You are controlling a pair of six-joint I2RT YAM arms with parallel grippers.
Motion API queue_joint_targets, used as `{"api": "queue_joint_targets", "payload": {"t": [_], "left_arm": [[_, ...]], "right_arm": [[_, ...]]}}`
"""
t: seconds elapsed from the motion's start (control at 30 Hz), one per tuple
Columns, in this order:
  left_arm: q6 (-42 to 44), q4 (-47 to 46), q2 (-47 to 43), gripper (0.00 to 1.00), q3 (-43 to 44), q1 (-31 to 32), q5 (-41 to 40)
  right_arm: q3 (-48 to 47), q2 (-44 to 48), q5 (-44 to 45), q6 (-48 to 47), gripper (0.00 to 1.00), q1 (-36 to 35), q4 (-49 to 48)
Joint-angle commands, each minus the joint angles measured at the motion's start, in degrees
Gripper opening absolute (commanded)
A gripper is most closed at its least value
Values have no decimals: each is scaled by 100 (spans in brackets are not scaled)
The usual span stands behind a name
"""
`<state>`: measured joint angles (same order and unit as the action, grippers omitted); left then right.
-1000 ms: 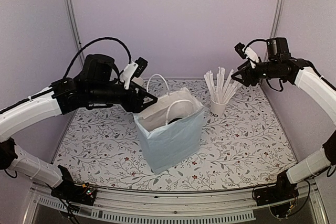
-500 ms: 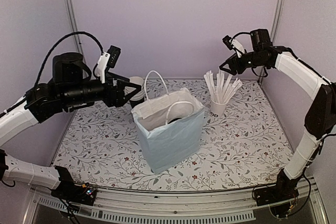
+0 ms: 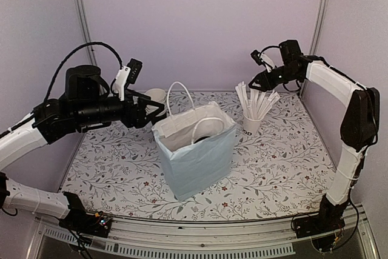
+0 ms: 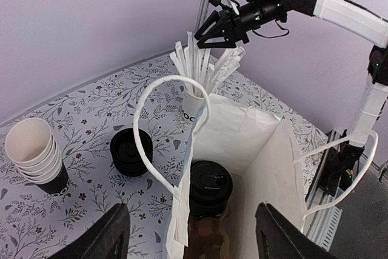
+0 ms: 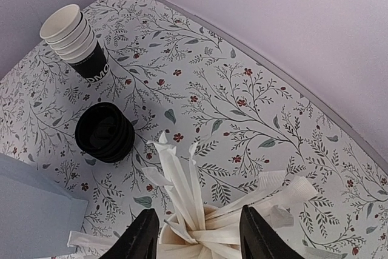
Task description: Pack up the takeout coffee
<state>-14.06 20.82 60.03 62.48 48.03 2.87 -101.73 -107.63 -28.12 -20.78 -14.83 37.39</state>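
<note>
Inside the open bag point(image 4: 260, 150), the left wrist view alone plainly showed the lidded coffee point(image 4: 210, 187). Left jaws stood apart above the bag's rim, right jaws apart over the straws point(image 5: 182, 180), both empty.

Pale lilac walls point(image 3: 200, 22) all round, and the tablecloth point(image 3: 285, 168) is white, scattered with grey-green leafy sprigs and tiny red flowers. In the middle, the paper bag point(image 3: 203, 162) shows powder blue outside and white inside, with white handles. Down in it, the coffee cup point(image 4: 210, 185) shows a glossy black lid. Far left, there's the stack of cups point(image 4: 35, 153): white rims and insides, the bottom one black-walled with white lettering. Just right of it, a pile of lids point(image 4: 131, 150), all black. Far right, white-wrapped straws point(image 3: 254, 98) stand in a white cup point(image 3: 251, 125) with dark print. The arms point(image 3: 332, 82) are white with black joints.
</note>
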Motion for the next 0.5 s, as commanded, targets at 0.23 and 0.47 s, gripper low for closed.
{"api": "queue_joint_targets", "payload": {"t": [0.23,0.47], "left_arm": [[-27,-171,78,73,-152,-48,60],[-75,-158,32,73,-183,-48,73]], "right_arm": [[-97,-25,-141,59,27,-132,156],[-360,-102,-126,49,0,-168,350]]}}
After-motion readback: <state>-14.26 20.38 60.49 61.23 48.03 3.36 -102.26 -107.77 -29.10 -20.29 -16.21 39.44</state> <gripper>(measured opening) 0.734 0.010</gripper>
